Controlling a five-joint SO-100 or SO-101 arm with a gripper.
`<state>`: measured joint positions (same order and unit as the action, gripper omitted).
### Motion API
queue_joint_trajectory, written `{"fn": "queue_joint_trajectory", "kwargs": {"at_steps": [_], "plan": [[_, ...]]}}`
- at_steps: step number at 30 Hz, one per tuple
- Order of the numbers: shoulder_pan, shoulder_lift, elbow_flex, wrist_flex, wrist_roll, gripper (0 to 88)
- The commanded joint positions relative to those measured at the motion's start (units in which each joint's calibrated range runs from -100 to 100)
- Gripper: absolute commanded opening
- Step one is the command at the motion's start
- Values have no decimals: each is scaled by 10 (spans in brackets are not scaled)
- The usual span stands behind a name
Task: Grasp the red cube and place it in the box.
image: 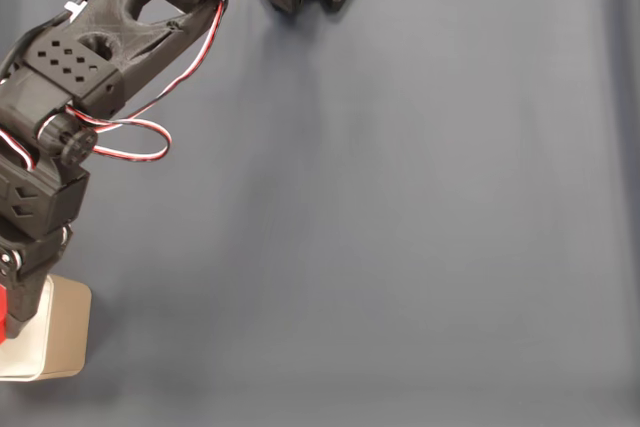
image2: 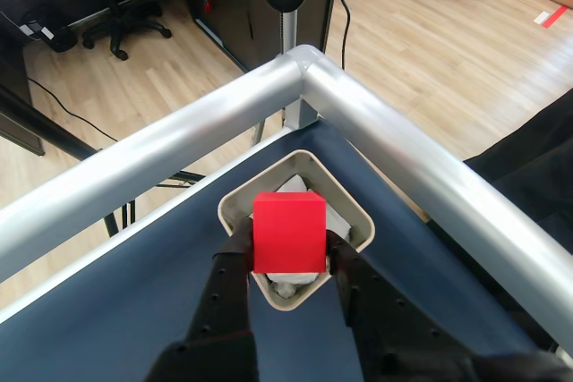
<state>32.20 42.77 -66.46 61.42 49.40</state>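
My pincer [image2: 288, 257] pinches the red cube [image2: 288, 230] between both fingers, holding it directly above the box [image2: 235, 206]. In the fixed view I see the box [image: 62, 332] at the lower left corner of the dark blue surface [image: 400, 227], partly under the arm [image: 60, 97].

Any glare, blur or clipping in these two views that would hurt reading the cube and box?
Fixed view: even, soft light on the dark blue mat, no hard shadows; the beige rounded box is cut by the frame edge and covered by the arm. Other view: the small bright red cube between the gripper fingers is sharp; bright streaks glare on the silver metal rails.
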Motion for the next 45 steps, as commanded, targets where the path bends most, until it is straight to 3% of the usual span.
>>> {"fn": "queue_joint_trajectory", "kwargs": {"at_steps": [1, 33, 39, 45], "plan": [[7, -1, -40, -7, 6, 0], [5, 11, -48, -13, 7, 4], [4, 6, -48, -31, -9, 249], [5, 2, -48, -44, -22, 372]]}}
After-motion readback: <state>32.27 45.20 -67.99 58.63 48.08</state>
